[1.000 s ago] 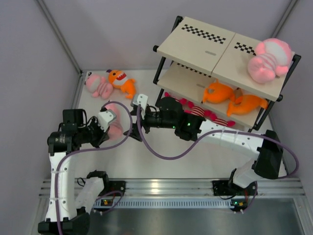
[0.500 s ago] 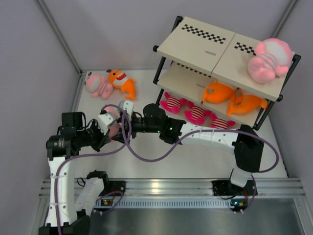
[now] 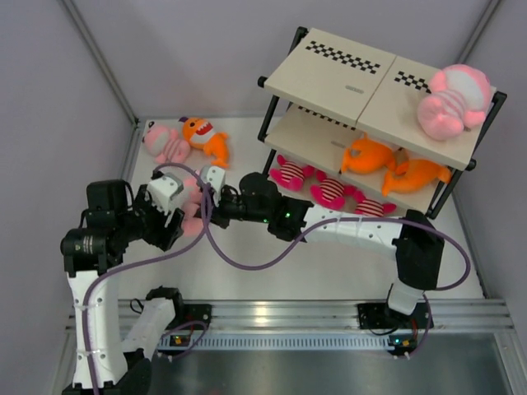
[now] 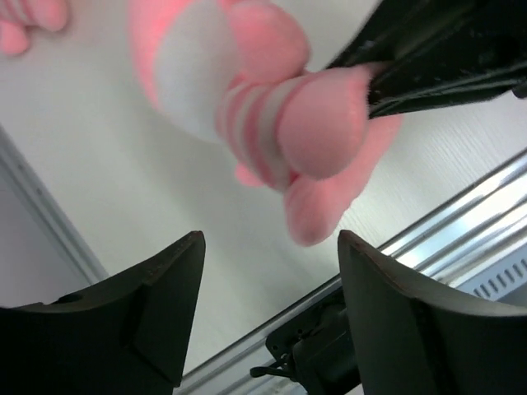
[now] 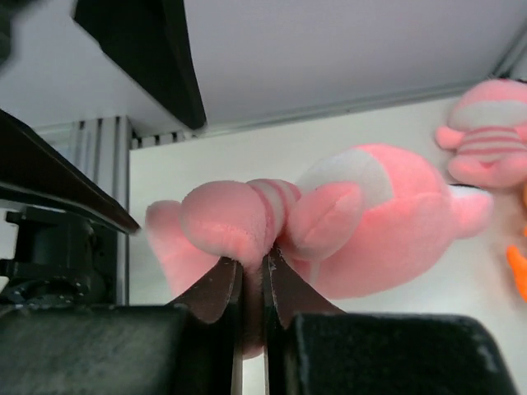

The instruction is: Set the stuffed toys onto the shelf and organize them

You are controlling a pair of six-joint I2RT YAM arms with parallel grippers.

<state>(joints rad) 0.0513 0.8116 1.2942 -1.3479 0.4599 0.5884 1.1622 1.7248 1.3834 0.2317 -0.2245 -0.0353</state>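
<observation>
top external: fixed, high behind the arm bases, looking down and forward; far enough back to take in the whole table [image 3: 329, 267], shelf [image 3: 370, 86] at upper right.
left wrist: very close, looks out past the left gripper [image 4: 268, 271] at frame bottom; pink plush [image 4: 272, 107] fills the top, blurred.
right wrist: equally close, low along the table, right gripper [image 5: 251, 267] at bottom centre.
shared: all three see that pink plush; each wrist view also catches the other gripper in an upper corner.
</observation>
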